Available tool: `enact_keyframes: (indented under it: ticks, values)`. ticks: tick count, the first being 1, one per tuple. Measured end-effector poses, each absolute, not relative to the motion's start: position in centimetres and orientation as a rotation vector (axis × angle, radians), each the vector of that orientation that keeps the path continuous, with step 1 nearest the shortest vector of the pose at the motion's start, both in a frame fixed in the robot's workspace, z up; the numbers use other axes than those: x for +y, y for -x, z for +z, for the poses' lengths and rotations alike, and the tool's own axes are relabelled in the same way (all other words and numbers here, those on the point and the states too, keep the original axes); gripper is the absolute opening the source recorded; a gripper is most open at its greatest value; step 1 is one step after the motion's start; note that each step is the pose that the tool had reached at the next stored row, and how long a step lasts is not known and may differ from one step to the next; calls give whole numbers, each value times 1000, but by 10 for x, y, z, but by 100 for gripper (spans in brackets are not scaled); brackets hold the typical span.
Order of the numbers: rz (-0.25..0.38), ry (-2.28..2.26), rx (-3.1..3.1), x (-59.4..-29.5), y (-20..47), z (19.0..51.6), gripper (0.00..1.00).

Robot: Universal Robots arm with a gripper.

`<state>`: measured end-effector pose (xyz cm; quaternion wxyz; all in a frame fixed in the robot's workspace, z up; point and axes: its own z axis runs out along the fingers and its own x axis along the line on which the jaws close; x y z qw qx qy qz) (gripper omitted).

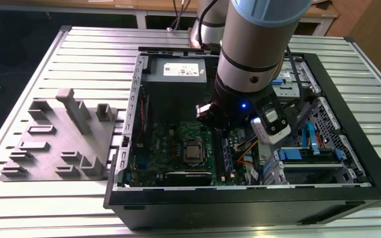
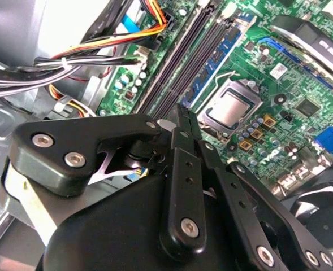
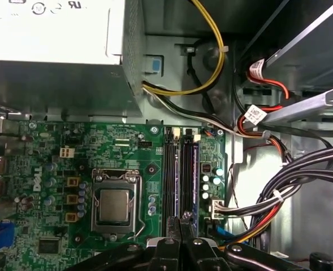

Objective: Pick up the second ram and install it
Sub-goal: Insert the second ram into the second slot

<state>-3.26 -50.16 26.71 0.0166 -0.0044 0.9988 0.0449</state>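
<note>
Second wrist view: gripper clenched, jaws together, low over the motherboard. Blue ram stands seated edge-up on the motherboard, one end beneath the gripper.

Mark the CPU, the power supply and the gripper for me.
CPU (image 3: 112, 204): first wrist view, centre of its metal lid.
power supply (image 1: 180, 70): exterior view, on its pale label.
gripper (image 2: 184, 113): second wrist view, at its shut fingertips.
</note>
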Motion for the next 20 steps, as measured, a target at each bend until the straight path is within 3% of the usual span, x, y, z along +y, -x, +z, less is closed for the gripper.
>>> enact_keyframes:
  ticks: [20]
  values:
    - [142,15,3105,-498,30,250,8]
